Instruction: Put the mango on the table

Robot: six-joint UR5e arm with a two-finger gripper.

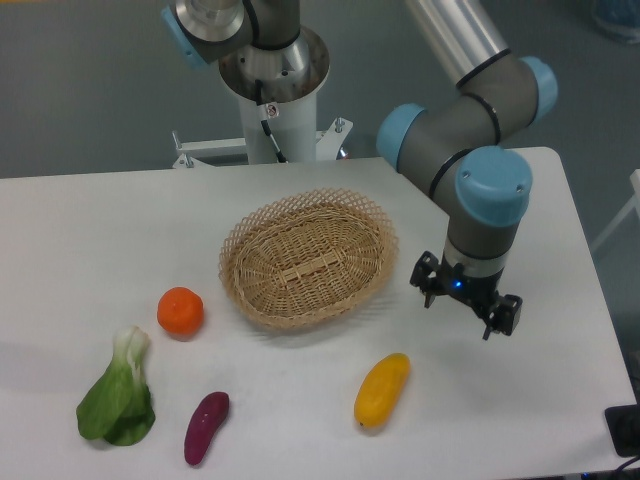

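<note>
Currently the table (300, 420) carries five items, listed here with the gripper from left to right.

1. A leafy green vegetable (118, 398) with a pale stalk lies near the front-left corner.
2. A round orange fruit (180, 310) sits just behind and to the right of the vegetable, apart from it.
3. A purple sweet potato (206, 427) lies near the front edge, tilted, with its upper end pointing right.
4. A woven wicker basket (308, 257) stands near the table centre. Only its woven floor shows inside.
5. The mango (381, 390) rests directly on the table, in front of the basket and to its right, well apart from the basket rim. It lies at a slant, its upper end toward the right. Nothing touches it.
6. The gripper (467, 303) hangs above the table to the right of the basket and behind the mango, clear of both. The jaws stand apart with nothing between them. A small blue indicator light shows on the gripper body.

The arm (470, 170) is grey with light-blue joint caps. The robot base (272, 85) stands behind the far edge of the table. A small label is fixed to the base column; its writing is too small to read. No other brand or text is legible.
</note>
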